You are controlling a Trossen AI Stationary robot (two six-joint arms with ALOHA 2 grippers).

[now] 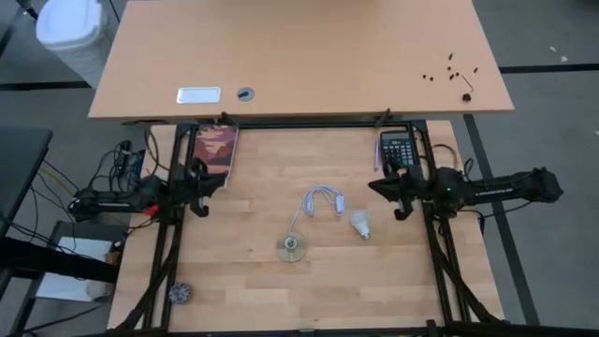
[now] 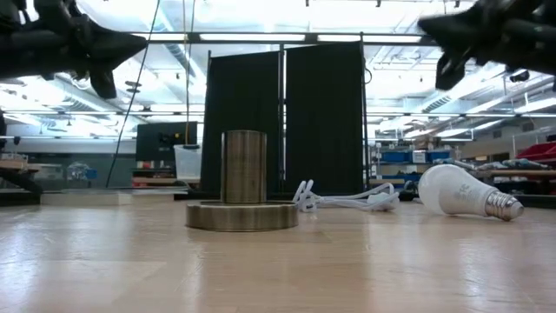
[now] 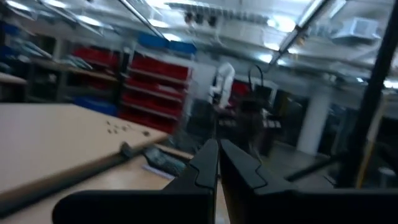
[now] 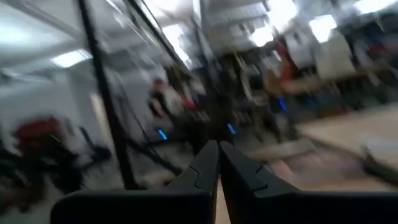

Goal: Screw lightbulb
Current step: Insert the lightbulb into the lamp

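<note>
The white lightbulb [image 1: 360, 224] lies on its side on the wooden table, right of centre; in the low view [image 2: 465, 193] its screw base points right. The round silvery socket [image 1: 291, 248] stands flat on the table near the middle, its upright barrel [image 2: 244, 166] facing up, its white cord [image 1: 322, 200] coiled behind it. My left gripper [image 1: 213, 183] is shut and empty, raised at the table's left edge. My right gripper [image 1: 382, 187] is shut and empty, raised at the right edge, behind and right of the bulb.
A book [image 1: 215, 148] lies at the far left and a black calculator [image 1: 398, 150] at the far right of the work table. A small round dark object [image 1: 180, 294] lies at the near left corner. A larger tan desk [image 1: 299, 56] stands beyond.
</note>
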